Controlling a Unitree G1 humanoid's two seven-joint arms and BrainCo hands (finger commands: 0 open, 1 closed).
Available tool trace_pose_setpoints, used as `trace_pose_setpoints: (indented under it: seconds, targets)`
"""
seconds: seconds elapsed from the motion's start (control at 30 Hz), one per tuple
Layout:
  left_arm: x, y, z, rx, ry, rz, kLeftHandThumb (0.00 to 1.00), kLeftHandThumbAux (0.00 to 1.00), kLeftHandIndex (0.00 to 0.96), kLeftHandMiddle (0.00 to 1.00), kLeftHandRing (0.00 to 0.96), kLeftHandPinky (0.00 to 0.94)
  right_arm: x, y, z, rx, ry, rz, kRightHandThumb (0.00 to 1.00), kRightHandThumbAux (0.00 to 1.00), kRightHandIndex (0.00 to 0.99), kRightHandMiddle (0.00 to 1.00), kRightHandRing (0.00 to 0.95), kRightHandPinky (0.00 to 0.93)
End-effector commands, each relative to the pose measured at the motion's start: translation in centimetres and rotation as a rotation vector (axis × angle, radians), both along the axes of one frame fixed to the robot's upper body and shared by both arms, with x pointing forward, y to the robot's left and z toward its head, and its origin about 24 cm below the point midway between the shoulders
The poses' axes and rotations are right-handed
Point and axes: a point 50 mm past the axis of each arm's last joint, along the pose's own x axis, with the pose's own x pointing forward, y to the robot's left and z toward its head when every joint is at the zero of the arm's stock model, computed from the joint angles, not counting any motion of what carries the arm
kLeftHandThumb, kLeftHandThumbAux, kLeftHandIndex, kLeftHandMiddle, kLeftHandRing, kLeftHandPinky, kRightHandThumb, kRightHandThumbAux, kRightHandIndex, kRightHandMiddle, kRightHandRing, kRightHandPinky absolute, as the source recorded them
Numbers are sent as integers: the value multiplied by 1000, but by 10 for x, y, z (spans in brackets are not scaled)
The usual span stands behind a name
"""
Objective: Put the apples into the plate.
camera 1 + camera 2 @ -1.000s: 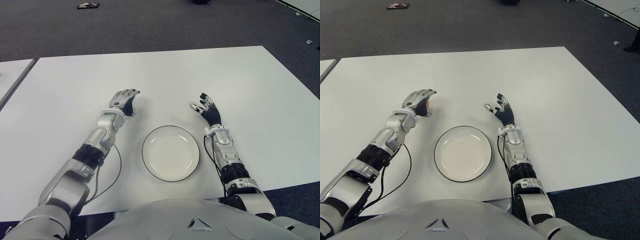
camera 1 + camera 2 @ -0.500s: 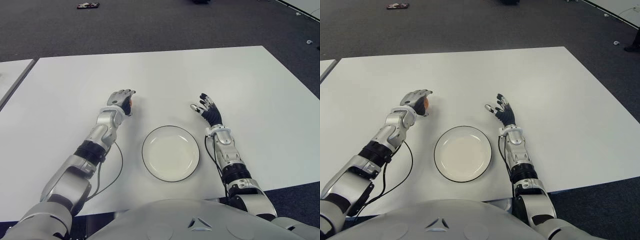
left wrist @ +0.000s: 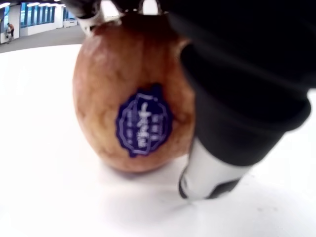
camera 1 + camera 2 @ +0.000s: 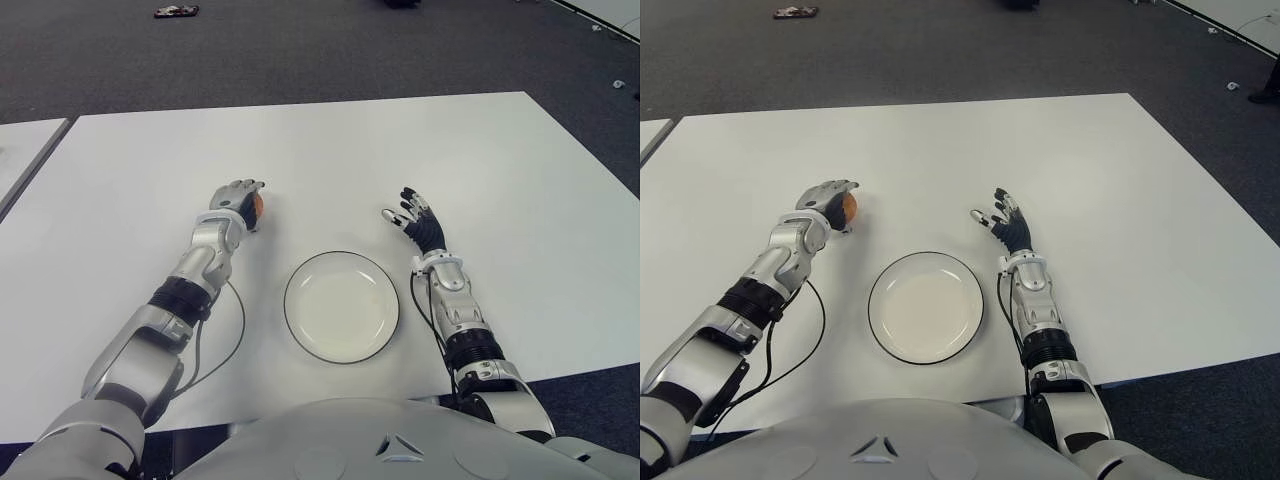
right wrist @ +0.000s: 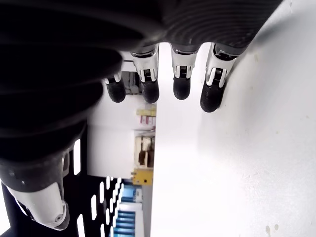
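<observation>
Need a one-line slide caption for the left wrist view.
Left hand open around a stickered apple resting on the white table.

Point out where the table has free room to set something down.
Most of the white table is bare: the far half beyond both hands, and the right side past the open right robot hand. The plate is empty too. Only busy patch: the left robot hand open around the apple, left of the plate.

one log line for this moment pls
left hand: open around apple, on table left of plate | plate: empty | right hand: open, idle right of plate | phase: reach
</observation>
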Motion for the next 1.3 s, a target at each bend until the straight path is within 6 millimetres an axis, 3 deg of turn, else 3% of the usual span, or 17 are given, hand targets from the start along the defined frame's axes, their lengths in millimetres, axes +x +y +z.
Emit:
trace_pose_setpoints:
  seconds: [0.03,1.3]
  targets:
    - [-16,6,-26,-2,155,46,53,213,0,0,0,85,-4,-4,-6,-6,46,-9,151,690,0,0,0,43]
    - [-26,9,-35,50,236,118,79,238,0,0,0,90,-5,-9,-4,-6,49,3,141,692,0,0,0,29]
